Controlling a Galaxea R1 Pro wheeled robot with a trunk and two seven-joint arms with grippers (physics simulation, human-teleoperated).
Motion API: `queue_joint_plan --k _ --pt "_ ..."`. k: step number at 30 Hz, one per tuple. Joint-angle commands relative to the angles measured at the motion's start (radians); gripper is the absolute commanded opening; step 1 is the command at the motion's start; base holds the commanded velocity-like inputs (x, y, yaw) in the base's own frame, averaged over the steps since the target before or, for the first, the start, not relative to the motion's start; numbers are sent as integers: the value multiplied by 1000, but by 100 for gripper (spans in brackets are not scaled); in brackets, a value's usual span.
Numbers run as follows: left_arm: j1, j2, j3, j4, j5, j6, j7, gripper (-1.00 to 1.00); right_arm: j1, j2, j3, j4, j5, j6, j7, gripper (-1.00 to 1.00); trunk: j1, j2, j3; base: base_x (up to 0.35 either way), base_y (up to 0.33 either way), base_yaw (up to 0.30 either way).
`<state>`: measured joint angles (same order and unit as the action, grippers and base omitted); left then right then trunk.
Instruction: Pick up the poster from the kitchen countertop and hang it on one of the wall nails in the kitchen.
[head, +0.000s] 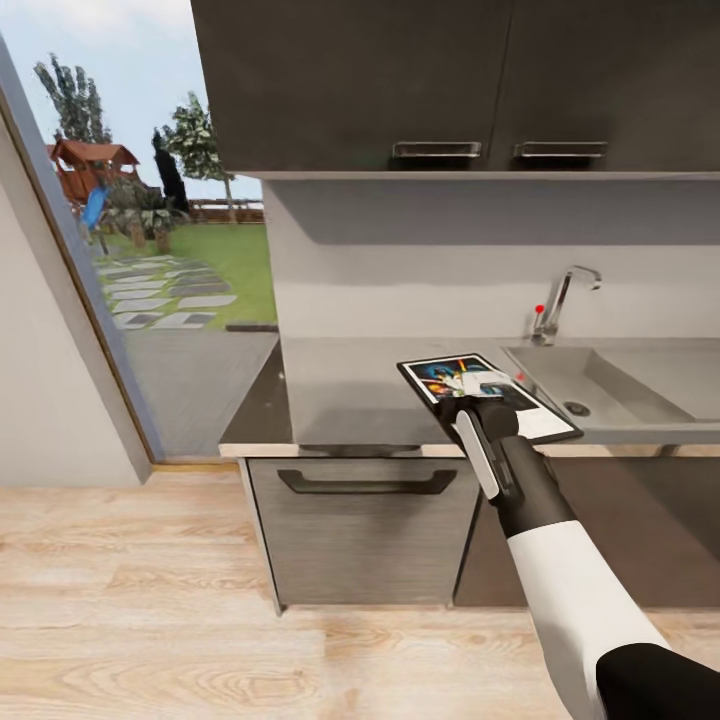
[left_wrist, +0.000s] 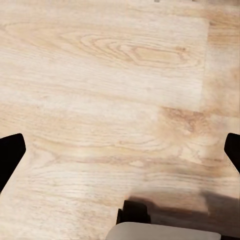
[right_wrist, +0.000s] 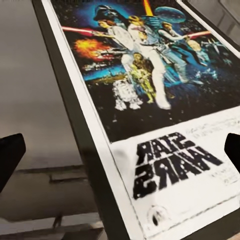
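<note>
The poster (head: 440, 378) lies flat and askew on the kitchen countertop (head: 350, 390), near its front edge and just left of the sink. My right gripper (head: 488, 384) hovers low over the poster's middle. In the right wrist view the poster (right_wrist: 150, 100) is close up, with its black frame, white border and STAR WARS lettering. There my right gripper (right_wrist: 121, 152) is open, its dark fingertips (right_wrist: 10, 155) spread wide with nothing between them. My left gripper (left_wrist: 121, 152) is open over the pale wooden floor (left_wrist: 100, 75). The wall nails are out of view.
A steel sink (head: 610, 385) with a chrome tap (head: 560, 300) sits right of the poster. Dark upper cabinets (head: 435, 150) hang above the counter, and a handled drawer (head: 365, 483) is below it. A glass door (head: 150, 250) to the garden is at the left.
</note>
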<state>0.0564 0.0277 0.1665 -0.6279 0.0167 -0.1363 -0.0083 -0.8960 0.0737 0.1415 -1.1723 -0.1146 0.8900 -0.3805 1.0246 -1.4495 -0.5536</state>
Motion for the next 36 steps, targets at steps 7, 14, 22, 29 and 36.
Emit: queue_joint_plan --k 7,14,22,29,36 --pt "0 0 2 -1 2 -2 -1 100 0 -1 1 5 -9 1 -11 100 0 0 -1 93 0 0" --pt "0 0 4 -1 2 -2 -1 100 0 -1 1 8 -5 1 -11 100 0 0 -1 145 0 0" --pt "0 0 4 -1 2 -2 -1 100 1 -2 1 11 -2 0 -12 100 0 0 -1 175 0 0" --pt "0 0 4 -1 2 -2 -1 100 2 -2 1 21 -1 -1 -12 100 0 0 -1 25 0 0" --pt "0 0 4 -1 2 -1 -1 100 2 -2 1 30 0 -3 -12 100 0 0 -1 163 33 0"
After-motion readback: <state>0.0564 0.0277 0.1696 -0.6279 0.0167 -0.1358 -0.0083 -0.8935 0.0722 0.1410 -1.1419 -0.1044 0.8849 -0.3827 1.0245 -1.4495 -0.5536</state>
